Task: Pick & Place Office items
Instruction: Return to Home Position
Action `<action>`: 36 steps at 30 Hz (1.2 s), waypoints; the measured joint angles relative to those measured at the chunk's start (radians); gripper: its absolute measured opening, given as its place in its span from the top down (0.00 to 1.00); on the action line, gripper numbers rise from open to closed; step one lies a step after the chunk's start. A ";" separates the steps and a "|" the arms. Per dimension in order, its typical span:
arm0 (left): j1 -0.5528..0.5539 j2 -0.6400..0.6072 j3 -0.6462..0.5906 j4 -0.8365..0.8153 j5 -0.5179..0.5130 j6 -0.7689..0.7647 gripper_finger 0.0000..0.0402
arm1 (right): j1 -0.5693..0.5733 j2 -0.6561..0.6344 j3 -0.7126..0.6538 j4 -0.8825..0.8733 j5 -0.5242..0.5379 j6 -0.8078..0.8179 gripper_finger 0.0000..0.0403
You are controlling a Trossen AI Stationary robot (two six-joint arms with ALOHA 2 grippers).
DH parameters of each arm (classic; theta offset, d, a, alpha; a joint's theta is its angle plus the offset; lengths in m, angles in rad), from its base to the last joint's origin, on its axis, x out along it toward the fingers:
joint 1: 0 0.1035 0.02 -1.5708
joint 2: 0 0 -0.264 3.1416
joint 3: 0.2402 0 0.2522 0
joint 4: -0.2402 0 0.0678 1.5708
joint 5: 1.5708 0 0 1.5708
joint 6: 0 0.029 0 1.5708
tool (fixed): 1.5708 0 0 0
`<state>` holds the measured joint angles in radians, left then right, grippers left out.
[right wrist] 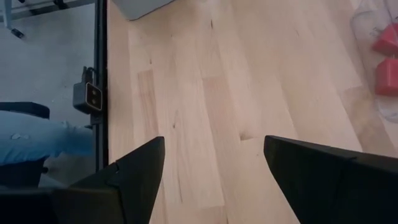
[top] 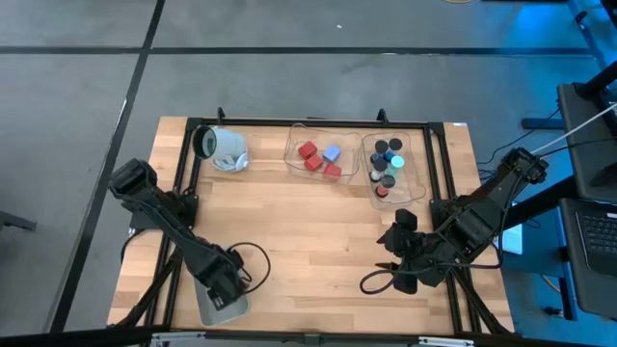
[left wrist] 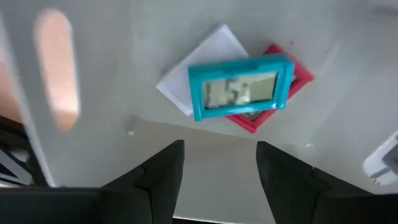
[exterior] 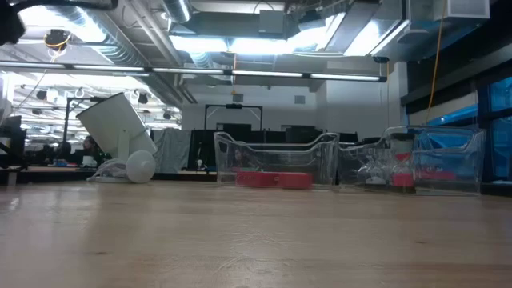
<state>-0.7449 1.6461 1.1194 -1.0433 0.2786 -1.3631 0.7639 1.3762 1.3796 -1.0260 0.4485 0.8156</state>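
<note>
In the left wrist view a teal card (left wrist: 241, 87) lies on top of a red card (left wrist: 292, 78) and a white card (left wrist: 202, 59) on the floor of a grey-white bin (left wrist: 124, 74). My left gripper (left wrist: 217, 177) is open and empty, right above them; in the high view it (top: 224, 281) hangs over that bin (top: 224, 306) at the table's near left. Red blocks (top: 308, 154) and a pale blue block (top: 333, 153) lie in a clear bin. Black, blue and teal cylinders (top: 388, 159) stand in a second clear bin. My right gripper (right wrist: 214, 180) is open and empty above bare wood at the near right (top: 393, 241).
A large white cylinder with a dark end (top: 222, 146) lies tilted at the far left; it also shows in the low view (exterior: 120, 132). The two clear bins (exterior: 276, 160) stand along the far edge. Cables (top: 378, 283) lie near my right arm. A person's leg (right wrist: 37, 140) shows beyond the table's edge.
</note>
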 joint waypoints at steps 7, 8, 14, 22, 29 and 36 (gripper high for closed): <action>0.007 -0.107 0.033 -0.009 -0.163 -0.003 0.57 | 0.000 -0.001 0.000 -0.009 -0.047 -0.011 0.31; 0.003 -0.128 0.042 -0.008 -0.211 -0.003 0.57 | 0.000 -0.004 0.000 -0.025 -0.048 -0.016 0.31; -0.049 -0.279 0.071 -0.014 -0.585 -0.003 0.63 | -0.001 -0.055 0.000 -0.196 -0.019 0.050 0.31; -0.133 -0.473 0.071 -0.032 -1.051 0.120 0.69 | 0.021 -0.095 -0.001 -0.353 0.083 0.097 0.31; -0.157 -0.580 0.071 -0.043 -1.333 0.286 0.73 | 0.031 -0.147 -0.095 -0.346 0.146 0.092 0.31; -0.157 -0.691 0.071 -0.151 -1.427 0.271 0.73 | 0.031 -0.335 -0.360 -0.195 0.123 0.210 0.31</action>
<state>-0.9016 0.9556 1.1904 -1.1947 -1.1488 -1.0924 0.7948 1.0412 1.0199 -1.2209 0.5714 1.0257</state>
